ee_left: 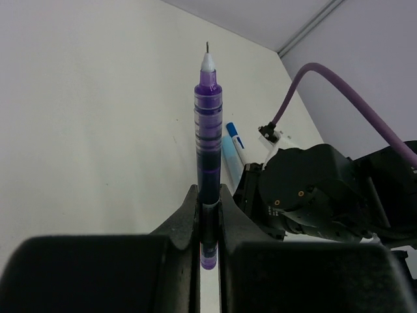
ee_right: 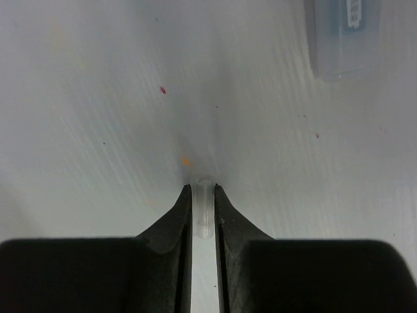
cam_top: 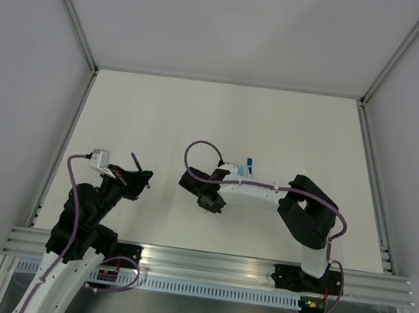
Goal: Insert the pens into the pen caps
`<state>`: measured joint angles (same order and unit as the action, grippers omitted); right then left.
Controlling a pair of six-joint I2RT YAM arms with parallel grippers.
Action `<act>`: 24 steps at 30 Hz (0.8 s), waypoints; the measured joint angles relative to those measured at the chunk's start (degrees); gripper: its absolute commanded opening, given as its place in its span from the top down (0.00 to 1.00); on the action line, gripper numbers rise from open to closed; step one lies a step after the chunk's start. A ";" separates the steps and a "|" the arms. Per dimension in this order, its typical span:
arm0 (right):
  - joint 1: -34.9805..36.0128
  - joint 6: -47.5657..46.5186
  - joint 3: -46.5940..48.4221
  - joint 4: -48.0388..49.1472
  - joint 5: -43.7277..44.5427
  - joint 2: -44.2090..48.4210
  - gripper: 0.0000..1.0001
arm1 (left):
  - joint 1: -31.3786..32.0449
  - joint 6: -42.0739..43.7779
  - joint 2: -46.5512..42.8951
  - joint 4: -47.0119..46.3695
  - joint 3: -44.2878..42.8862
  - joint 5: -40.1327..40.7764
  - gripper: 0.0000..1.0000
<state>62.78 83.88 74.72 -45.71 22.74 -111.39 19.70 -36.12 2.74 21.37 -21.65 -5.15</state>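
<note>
We see left gripper (ee_left: 208,195) clamped on dark purple pen (ee_left: 208,137), tip outward; right gripper (ee_right: 202,195) pinching pale translucent cap (ee_right: 204,218) against table (ee_right: 98,98).

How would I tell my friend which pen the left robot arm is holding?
Find the left gripper at the table's near-left side. A purple pen stands pinched between its jaws, tip pointing away. It is see-through with a white cone tip, unlike the blue-and-white pen lying beyond it.
</note>
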 measured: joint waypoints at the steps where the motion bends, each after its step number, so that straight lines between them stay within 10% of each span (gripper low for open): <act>1: -0.02 -2.21 -1.20 1.60 0.59 0.74 1.00 | 0.00 0.00 1.31 -0.76 0.35 -1.05 0.98; 24: -3.67 -39.32 -21.57 28.57 -3.43 19.10 1.00 | 0.00 1.03 27.89 -15.15 4.33 -22.40 0.98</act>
<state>59.11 44.56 53.15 -17.15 19.31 -92.29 19.70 -35.09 30.63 6.22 -17.32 -27.55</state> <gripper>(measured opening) 0.182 0.084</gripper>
